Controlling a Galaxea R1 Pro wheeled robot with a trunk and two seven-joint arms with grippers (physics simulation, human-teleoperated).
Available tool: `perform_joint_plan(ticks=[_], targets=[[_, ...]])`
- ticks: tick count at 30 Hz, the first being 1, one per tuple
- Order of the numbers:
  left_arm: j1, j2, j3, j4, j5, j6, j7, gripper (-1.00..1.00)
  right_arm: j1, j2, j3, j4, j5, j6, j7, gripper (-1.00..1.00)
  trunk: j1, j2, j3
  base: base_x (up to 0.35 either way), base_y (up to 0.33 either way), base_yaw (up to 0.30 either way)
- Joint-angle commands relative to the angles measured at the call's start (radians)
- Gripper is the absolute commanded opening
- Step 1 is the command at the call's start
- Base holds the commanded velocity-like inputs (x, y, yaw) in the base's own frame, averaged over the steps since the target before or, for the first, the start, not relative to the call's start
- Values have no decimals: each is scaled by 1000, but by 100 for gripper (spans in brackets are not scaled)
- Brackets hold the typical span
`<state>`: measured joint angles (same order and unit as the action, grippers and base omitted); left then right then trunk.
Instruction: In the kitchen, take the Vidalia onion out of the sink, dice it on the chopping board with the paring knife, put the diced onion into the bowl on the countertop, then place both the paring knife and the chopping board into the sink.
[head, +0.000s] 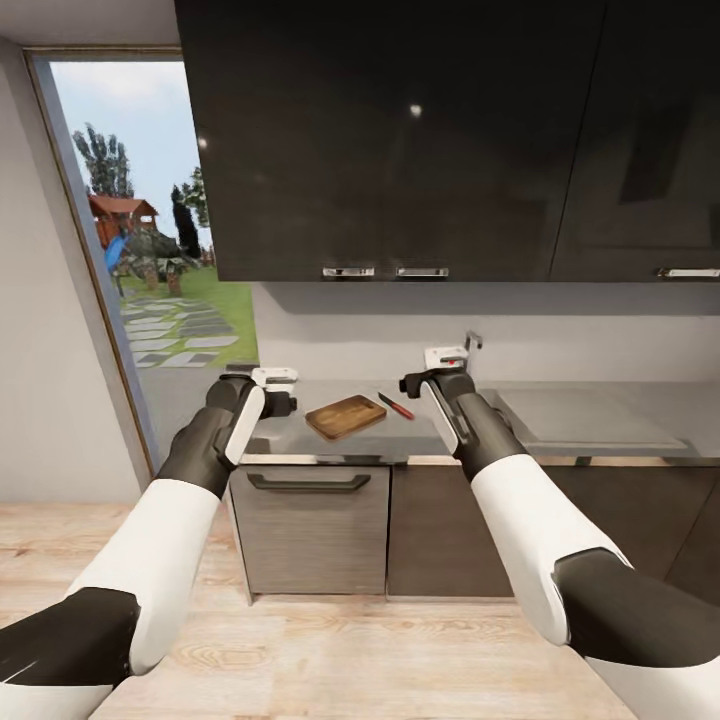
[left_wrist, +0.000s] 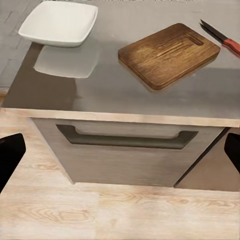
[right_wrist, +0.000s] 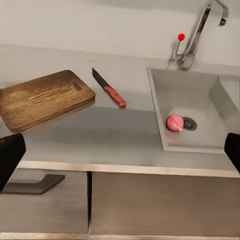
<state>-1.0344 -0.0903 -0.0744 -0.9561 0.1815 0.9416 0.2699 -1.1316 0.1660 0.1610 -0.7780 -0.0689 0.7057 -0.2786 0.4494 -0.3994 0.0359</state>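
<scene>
From the head I see both arms raised before the surface (head: 330, 448), chopping board (head: 345, 416) lying just left of the paring knife (head: 396, 405). My left wrist shows the bowl (left_wrist: 60, 22) empty left of the board, left end effector (left_wrist: 120, 150) spread wide. My right wrist shows the onion (right_wrist: 174, 122) in the sink (right_wrist: 200, 85) by the drain, right end effector (right_wrist: 120, 150) spread and empty: nothing begun.

Glossy grey tabletop (left_wrist: 100, 85) over grey cabinet fronts. On it lay the white bowl (left_wrist: 59, 22) near one end, the wooden chopping board (left_wrist: 169, 54) beside it, then the red-handled paring knife (right_wrist: 109, 88), apart from the board. The sink (right_wrist: 200, 107) was set into it.
</scene>
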Motion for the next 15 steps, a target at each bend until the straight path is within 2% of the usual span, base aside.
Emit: perform_joint_plan(ticks=[1,7,15], targets=[[-1,1,-2,0,10,2,10,100,0,-1,3,4,-7,4,-4,100,1,-1,-1,113,-21,0],[0,0,-2,16,10,1,10,100,1,-12,3,44,-8,-4,26,100,1,-1,-1,193,-109,0],[0,0,-3,33,10,-1,11,100,1,-18,3,134,-7,-98,73,100,1,-1,-1,252,-193,0]])
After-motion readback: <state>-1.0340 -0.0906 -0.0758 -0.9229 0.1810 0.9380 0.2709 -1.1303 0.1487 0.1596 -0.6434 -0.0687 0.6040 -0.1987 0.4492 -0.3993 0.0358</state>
